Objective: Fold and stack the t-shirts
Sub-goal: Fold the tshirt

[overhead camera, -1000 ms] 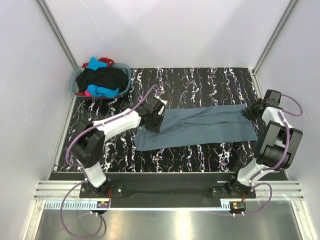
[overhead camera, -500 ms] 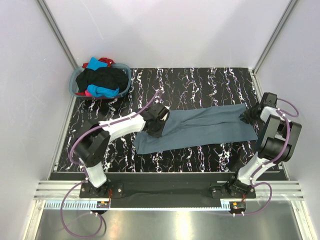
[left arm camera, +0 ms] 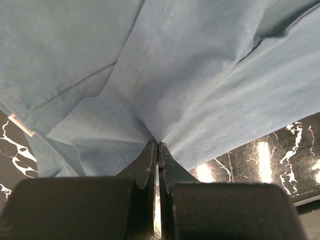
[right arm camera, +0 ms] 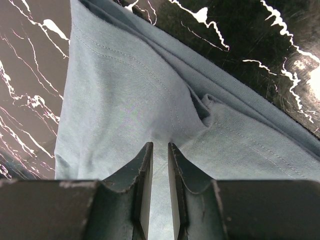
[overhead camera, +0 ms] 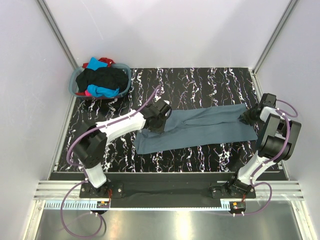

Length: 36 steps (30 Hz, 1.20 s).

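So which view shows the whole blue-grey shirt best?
The top view: the blue-grey shirt lies stretched across the table, almost wholly visible. The wrist views show only close patches of fabric, pinched by the left gripper and beneath the right gripper, which holds nothing.

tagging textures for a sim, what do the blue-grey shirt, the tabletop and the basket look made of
Blue-grey shirt: soft matte knit, probably cotton jersey; it creases and shows stitched seams.
Tabletop: hard glossy black surface with white marble-like veins, likely laminate; it reflects light.
Basket: seemingly grey-blue plastic, with a rigid rim.
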Each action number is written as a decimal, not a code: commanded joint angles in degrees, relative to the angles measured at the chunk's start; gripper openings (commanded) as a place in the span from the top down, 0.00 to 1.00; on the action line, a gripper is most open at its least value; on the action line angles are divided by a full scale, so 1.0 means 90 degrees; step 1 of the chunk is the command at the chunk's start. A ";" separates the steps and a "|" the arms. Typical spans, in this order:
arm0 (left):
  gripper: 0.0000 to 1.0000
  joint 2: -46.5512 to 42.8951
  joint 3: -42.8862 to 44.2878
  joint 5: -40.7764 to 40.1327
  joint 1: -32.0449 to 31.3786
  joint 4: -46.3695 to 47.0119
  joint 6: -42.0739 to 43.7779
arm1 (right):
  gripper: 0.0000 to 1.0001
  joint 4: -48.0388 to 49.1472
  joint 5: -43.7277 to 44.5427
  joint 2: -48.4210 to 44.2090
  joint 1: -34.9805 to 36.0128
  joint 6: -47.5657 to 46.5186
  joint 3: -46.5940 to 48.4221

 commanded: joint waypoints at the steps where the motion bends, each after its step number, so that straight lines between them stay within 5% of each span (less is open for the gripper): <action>1: 1.00 0.0118 0.0025 -0.0007 -0.0115 -0.0123 -0.0196 | 0.75 0.0037 0.0034 -0.0269 0.0038 -0.0054 0.0012; 7: 0.67 0.0178 0.0053 0.0149 -0.0204 -0.0132 -0.0118 | 0.74 0.0027 -0.0171 -0.0600 0.0038 -0.0093 0.0051; 12: 0.51 -0.0417 0.0220 0.0081 0.0020 -0.0376 0.0146 | 0.73 0.0037 -0.0639 -0.0952 0.0427 -0.0122 0.0081; 20: 0.48 -0.0896 -0.0843 0.0872 0.1133 0.0248 0.0030 | 0.69 0.0320 -0.2387 -0.0465 0.2127 -0.0698 0.0734; 25: 0.43 -0.1414 -0.1781 0.1135 0.1563 0.0813 -0.0235 | 0.56 0.0398 -0.2515 -0.0289 0.2977 -0.1264 0.0881; 29: 0.41 -0.1892 -0.2387 0.1865 0.2149 0.1497 -0.0566 | 0.54 0.0447 -0.2710 0.0033 0.3387 -0.1421 0.1105; 36: 0.43 -0.2089 -0.3051 0.2561 0.2130 0.2494 -0.1006 | 0.54 0.0457 -0.2837 0.0775 0.4120 -0.1831 0.1545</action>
